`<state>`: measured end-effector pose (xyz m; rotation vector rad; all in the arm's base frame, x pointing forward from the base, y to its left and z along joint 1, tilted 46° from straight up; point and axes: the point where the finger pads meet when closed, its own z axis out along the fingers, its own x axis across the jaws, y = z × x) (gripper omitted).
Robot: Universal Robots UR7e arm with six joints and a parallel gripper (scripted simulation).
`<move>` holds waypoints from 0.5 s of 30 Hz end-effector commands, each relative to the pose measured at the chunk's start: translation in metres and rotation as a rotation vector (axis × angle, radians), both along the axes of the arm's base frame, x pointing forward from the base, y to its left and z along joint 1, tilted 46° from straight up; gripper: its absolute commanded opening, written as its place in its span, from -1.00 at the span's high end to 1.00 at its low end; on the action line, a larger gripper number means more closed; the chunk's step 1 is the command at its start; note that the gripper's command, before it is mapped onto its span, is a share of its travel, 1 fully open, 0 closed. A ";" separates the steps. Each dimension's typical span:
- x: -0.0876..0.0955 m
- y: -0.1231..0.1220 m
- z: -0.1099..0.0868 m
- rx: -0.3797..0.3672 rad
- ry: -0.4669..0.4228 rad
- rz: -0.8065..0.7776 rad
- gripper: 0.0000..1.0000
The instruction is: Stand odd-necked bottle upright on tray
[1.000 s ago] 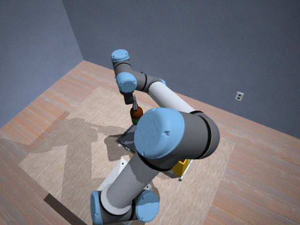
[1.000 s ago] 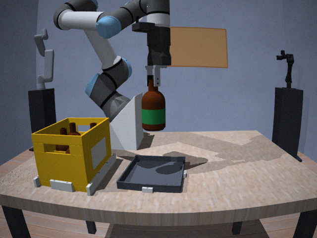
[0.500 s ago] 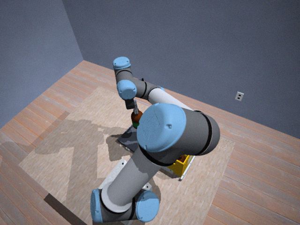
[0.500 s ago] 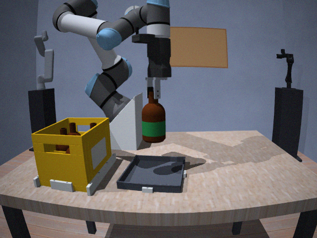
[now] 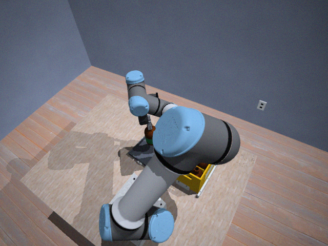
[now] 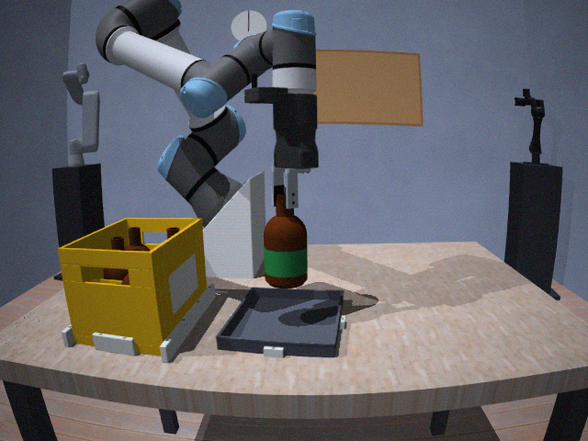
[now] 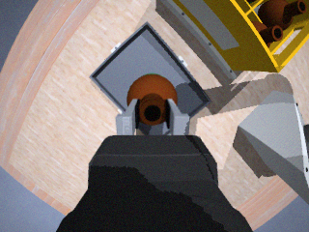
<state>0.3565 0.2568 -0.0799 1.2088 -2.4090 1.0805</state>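
Crate (image 5: pixel 192 182) (image 6: pixel 111 308) (image 7: pixel 246 58) matt plastic; table (image 5: pixel 87 185) (image 6: pixel 441 332) (image 7: pixel 53 130) pale wood, smooth.

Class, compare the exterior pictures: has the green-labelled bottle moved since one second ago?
Yes, downward: the green-labelled bottle now hangs nearer the tray, its base almost level with the far rim.
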 end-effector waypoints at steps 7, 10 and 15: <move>0.003 -0.016 -0.016 0.002 -0.001 0.001 1.00; 0.004 -0.020 -0.021 0.002 -0.001 0.001 1.00; 0.005 -0.027 -0.028 0.002 -0.001 0.001 1.00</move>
